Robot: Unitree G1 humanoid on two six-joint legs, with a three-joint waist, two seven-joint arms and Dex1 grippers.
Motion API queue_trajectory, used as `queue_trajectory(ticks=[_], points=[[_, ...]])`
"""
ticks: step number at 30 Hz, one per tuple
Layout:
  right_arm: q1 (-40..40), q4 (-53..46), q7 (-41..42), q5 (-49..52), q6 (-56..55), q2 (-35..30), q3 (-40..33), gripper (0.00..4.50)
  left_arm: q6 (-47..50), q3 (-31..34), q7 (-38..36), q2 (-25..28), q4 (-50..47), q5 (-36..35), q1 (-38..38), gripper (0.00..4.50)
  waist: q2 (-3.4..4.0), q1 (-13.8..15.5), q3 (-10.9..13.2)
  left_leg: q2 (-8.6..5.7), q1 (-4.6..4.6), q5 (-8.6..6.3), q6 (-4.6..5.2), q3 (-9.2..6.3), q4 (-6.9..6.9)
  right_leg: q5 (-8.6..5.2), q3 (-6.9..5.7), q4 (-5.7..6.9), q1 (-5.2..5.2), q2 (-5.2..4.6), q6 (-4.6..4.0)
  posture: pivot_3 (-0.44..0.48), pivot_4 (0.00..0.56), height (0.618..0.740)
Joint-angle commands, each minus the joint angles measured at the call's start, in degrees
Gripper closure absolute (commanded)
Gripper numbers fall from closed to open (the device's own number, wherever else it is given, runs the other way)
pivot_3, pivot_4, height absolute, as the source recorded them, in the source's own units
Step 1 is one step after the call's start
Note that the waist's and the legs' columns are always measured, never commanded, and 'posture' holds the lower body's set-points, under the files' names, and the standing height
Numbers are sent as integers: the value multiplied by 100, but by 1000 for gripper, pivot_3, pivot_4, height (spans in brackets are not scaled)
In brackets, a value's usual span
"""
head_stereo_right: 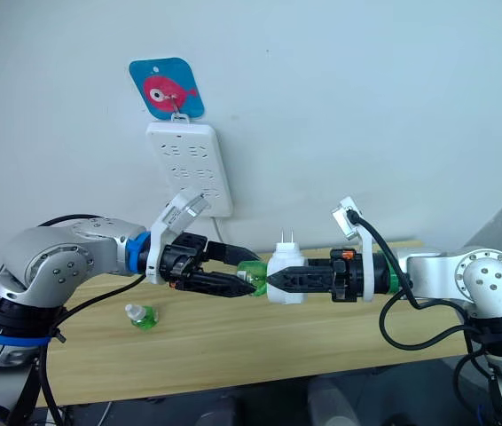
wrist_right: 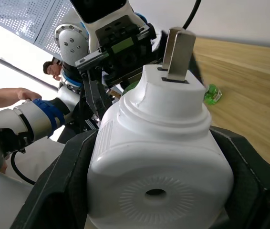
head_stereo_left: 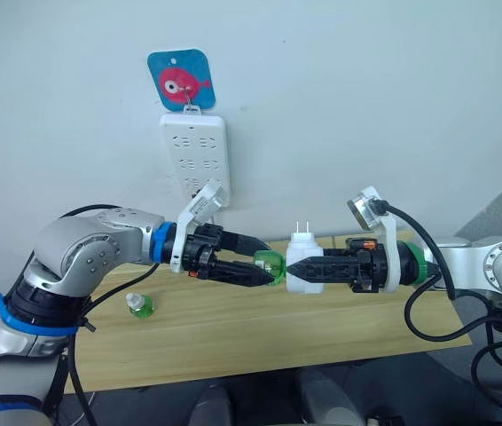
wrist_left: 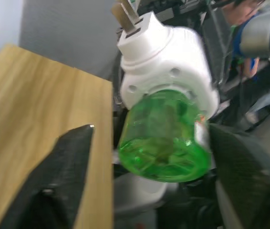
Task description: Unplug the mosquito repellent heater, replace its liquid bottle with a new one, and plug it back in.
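The right gripper (head_stereo_left: pixel 297 269) is clamped on the mosquito repellent heater (head_stereo_left: pixel 302 264), held in the air above the wooden table (head_stereo_left: pixel 322 324), prongs pointing up. A green bottle (head_stereo_left: pixel 270 265) sticks out leftward from it, between the left gripper's (head_stereo_left: pixel 264 266) parted fingers. The new one (head_stereo_left: pixel 140 306) stands on the table, left.

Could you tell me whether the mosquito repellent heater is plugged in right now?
Unplugged. The heater is held by the right gripper above the table, its prongs bare and away from the power strip.
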Motion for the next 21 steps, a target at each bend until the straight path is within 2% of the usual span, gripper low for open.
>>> queue_trajectory(ticks=[1, 6, 8, 11, 14, 17, 21], points=[[-61, -71, 6, 492, -63, -17, -178, 1395, -757, 293, -265, 165, -176, 611, 213, 0, 0, 1, 0, 0, 1, 0, 0, 1, 0, 0, 1, 0, 0, 0, 0, -142, 133, 740], [-60, 133, -72, 551, -62, -53, -201, 1395, -2223, 672, -413, 15, -108, 1419, 687, 0, 0, 19, 0, -1, 1, 0, 0, 5, 1, 1, 3, -1, 0, -2, -1, -137, 133, 740], [-59, 193, -104, 548, -76, -43, -218, 1395, -3432, 770, -696, -109, -109, 1952, 1036, 0, 0, 15, 0, -1, 2, 0, 0, 8, 0, 1, 6, -1, 0, -2, -1, -137, 133, 740], [-58, 231, -160, 575, -108, -6, -224, 1395, -5461, 966, -762, -685, 91, 2648, 1417, 0, 0, 30, 0, -2, 3, 0, 0, 17, -4, 13, 12, -4, 0, -6, -23, -137, 131, 740], [-65, 242, -211, 575, -126, 46, -219, 1395, -6902, 975, -932, -1114, 331, 3034, 1650, 0, 0, 44, -1, -4, -1, 0, 0, 19, 0, 17, 12, -6, 1, -11, -27, -134, 129, 740], [-62, 233, -243, 565, -129, 79, -216, 1395, -7704, 892, -776, -1492, 502, 3262, 1601, 0, 0, 49, -1, -6, 0, 0, 0, 19, 3, 18, 14, -4, 1, -12, -26, -135, 128, 740], [-76, 225, -272, 538, -127, 115, -216, 1395, -8291, 739, -605, -1812, 710, 3470, 1479, 0, 0, 30, -1, -7, -1, 0, 0, 20, 7, 20, 15, -3, 3, -11, -21, -139, 127, 740]])
